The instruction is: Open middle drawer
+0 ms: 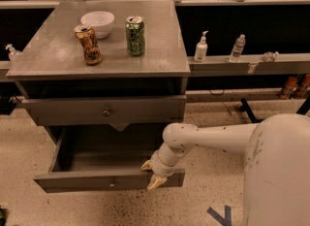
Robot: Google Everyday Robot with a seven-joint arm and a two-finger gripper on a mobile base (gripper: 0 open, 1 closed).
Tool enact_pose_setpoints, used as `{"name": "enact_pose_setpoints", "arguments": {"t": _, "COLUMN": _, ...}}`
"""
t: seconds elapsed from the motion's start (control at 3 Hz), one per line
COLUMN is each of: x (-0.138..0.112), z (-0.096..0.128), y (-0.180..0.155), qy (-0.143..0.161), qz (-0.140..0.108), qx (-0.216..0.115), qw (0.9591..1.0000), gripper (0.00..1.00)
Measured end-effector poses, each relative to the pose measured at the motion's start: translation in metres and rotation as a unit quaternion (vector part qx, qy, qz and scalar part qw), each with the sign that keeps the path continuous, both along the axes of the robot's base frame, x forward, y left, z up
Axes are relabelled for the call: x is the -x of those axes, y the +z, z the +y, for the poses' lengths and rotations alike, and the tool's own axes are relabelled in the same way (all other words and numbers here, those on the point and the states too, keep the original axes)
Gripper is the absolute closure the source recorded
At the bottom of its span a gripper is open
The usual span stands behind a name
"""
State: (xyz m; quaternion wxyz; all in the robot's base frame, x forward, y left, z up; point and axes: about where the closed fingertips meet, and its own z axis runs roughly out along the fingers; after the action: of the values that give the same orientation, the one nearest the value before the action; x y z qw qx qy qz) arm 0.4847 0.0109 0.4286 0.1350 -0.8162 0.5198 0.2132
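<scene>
Middle drawer (82, 182) stands well out of the cabinet, its deep box exposed, knob (112, 184) at the centre of the front. Upper drawer (72, 112) sits nearly flush above it.

Gripper (151, 174) is at the right end of the drawer front, not at the knob. Fingers (156, 182) are parted, one tip behind the panel's top edge and one in front, so it straddles the panel and carries nothing loose.

Judgement: the panel edge gives a surer hook for an outward pull than the small knob. The arm (213, 135) comes in low from the right.

Task isn't done yet; what remains is closing on the panel and pulling.

Bowl (98, 22) and cans (135, 36) on top are well apart from the arm
</scene>
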Motion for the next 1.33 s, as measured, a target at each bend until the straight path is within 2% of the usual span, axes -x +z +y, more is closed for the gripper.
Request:
{"name": "enact_pose_setpoints", "arguments": {"t": 0.33, "x": 0.001, "z": 0.002, "y": 0.001, "qy": 0.007, "qz": 0.006, "qx": 0.004, "qw": 1.0000, "gripper": 0.96}}
{"name": "enact_pose_setpoints", "arguments": {"t": 0.67, "x": 0.001, "z": 0.002, "y": 0.001, "qy": 0.007, "qz": 0.006, "qx": 0.004, "qw": 1.0000, "gripper": 1.00}}
{"name": "enact_pose_setpoints", "arguments": {"t": 1.0, "x": 0.002, "z": 0.002, "y": 0.002, "qy": 0.007, "qz": 0.005, "qx": 0.003, "qw": 1.0000, "gripper": 0.99}}
{"name": "enact_pose_setpoints", "arguments": {"t": 1.33, "x": 0.020, "z": 0.003, "y": 0.013, "qy": 0.015, "qz": 0.002, "qx": -0.016, "qw": 0.9998, "gripper": 0.79}}
